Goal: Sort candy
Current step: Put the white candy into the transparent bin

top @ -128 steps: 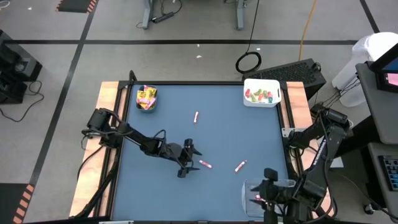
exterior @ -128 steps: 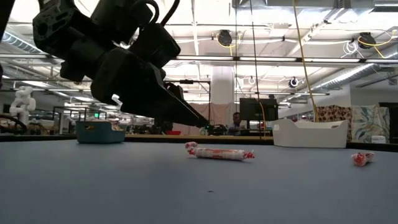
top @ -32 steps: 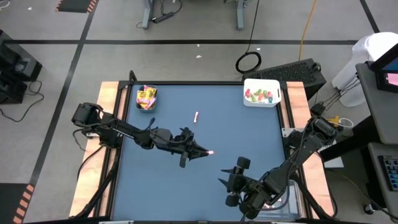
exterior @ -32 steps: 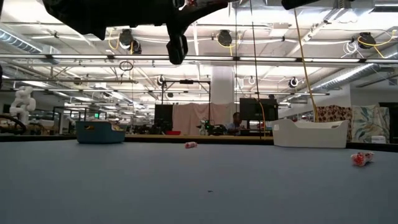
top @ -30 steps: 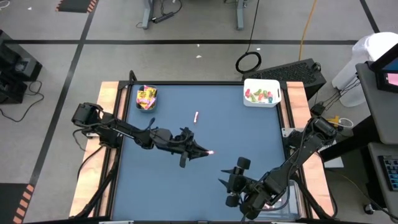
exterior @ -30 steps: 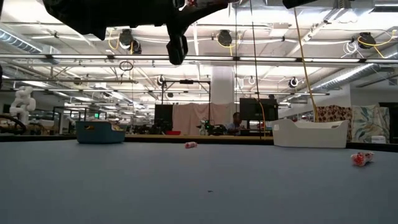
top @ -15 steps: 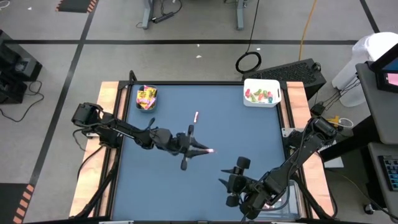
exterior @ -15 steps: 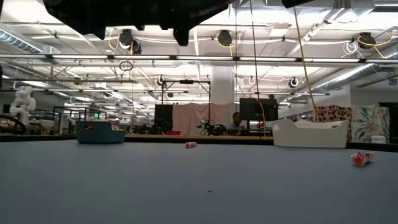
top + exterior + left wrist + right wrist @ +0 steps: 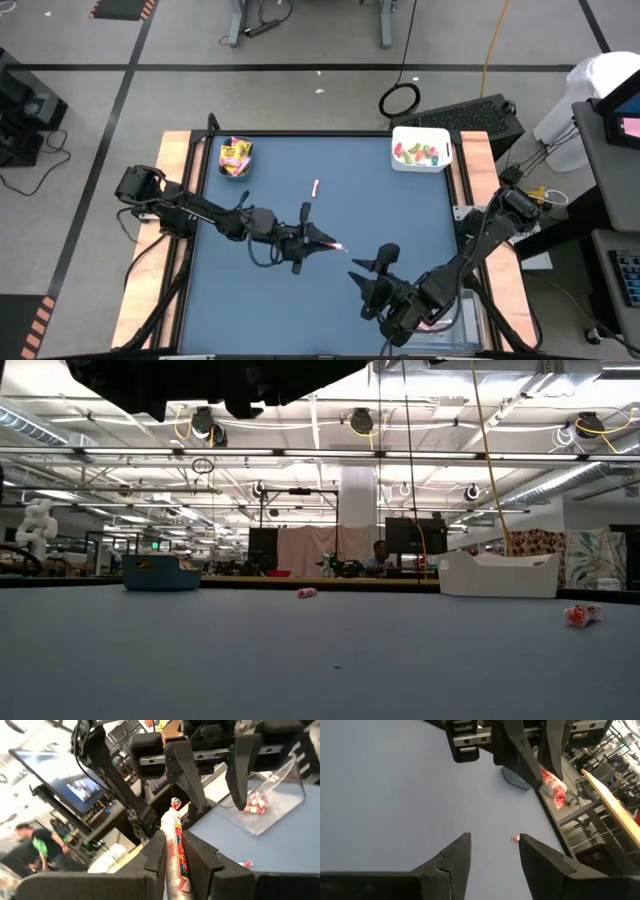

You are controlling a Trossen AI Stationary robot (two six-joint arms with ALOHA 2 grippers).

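Observation:
My left gripper (image 9: pixel 325 240) hovers over the table's middle, shut on a pink-white candy stick (image 9: pixel 174 827). The same candy stick (image 9: pixel 552 785) shows in the right wrist view. My right gripper (image 9: pixel 366 265) is open and holds nothing. It faces the left gripper from the near right, a short way off the stick's free end. Another stick (image 9: pixel 315 187) lies flat on the table farther back. Yellow packets fill the teal bin (image 9: pixel 236 157), and green and red pieces fill the white bin (image 9: pixel 421 149). My left gripper pinches the candy stick between its two fingers (image 9: pixel 195 857). The stick lies along the fingers, and its twisted end (image 9: pixel 175 804) sticks out past their tips. The fingers come about level, pointing toward the table's right side. The stick is lifted clear of the table.
A clear bin (image 9: pixel 272 790) with a few sticks stands at the near right edge behind my right arm. One more candy (image 9: pixel 582 614) lies on the table's right part. The blue table top (image 9: pixel 400 210) between the bins is bare.
My left gripper has rolled about its own axis, closed on the stick and lifted it. My right gripper has moved slightly toward the far edge, closer to the stick's free end, and has stayed open.

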